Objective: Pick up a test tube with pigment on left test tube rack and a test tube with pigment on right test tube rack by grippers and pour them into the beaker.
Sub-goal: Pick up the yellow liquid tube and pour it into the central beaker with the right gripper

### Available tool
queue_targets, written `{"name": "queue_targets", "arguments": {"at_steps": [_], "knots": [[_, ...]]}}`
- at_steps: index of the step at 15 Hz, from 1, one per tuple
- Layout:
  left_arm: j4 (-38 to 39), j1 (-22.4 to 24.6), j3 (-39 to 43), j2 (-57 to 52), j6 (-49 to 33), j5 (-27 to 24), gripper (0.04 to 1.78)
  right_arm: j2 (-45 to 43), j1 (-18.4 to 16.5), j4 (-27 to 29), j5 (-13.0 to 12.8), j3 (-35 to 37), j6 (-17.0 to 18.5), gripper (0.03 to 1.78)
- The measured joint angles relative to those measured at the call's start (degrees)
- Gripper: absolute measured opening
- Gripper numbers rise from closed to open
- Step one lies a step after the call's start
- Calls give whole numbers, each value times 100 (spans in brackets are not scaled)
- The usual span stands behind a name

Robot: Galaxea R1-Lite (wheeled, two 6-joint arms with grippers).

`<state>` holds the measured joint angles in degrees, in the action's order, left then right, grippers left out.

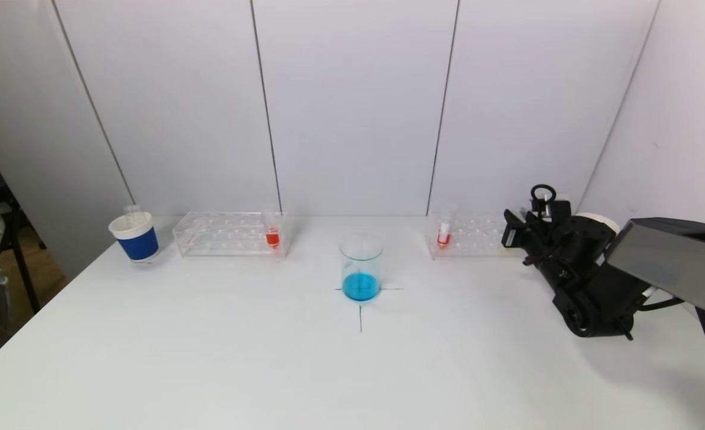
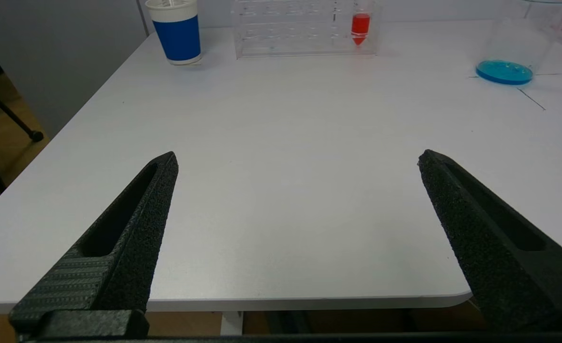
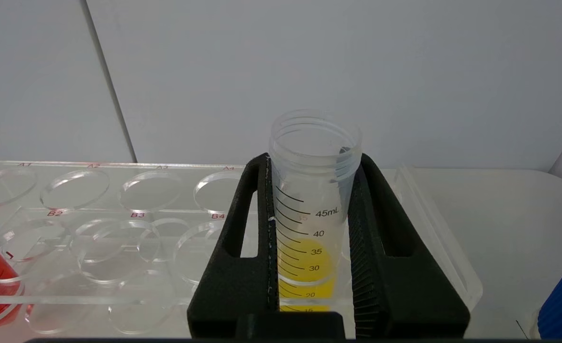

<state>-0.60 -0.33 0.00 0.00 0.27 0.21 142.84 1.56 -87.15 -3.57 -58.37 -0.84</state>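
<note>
Here my right gripper (image 3: 309, 200) was clenched on the yellow-pigment test tube (image 3: 313, 190) just under its threaded rim; I judged it light, slippery, spill-prone.

A small lab bench set up for liquid-handling trials

Two clear acrylic test tube racks (image 1: 230, 233) (image 1: 469, 236) stand along the back of a plain white tabletop (image 1: 209, 358), their holes labelled with letters and numbers; graduated tubes hold red pigment (image 1: 272, 237) and yellow pigment (image 3: 309, 267), one marked up to 45mL. A glass beaker (image 1: 361, 267) with blue liquid sits on a cross drawn on the tabletop. Bare white wall panels (image 1: 352, 101) close in the bench behind and at the right.
</note>
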Motion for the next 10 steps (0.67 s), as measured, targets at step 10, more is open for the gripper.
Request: {"name": "queue_targets", "arguments": {"at_steps": [10], "knots": [[-2, 0, 0, 0, -2, 0, 176, -96, 0, 2, 0, 52, -1, 48]]}}
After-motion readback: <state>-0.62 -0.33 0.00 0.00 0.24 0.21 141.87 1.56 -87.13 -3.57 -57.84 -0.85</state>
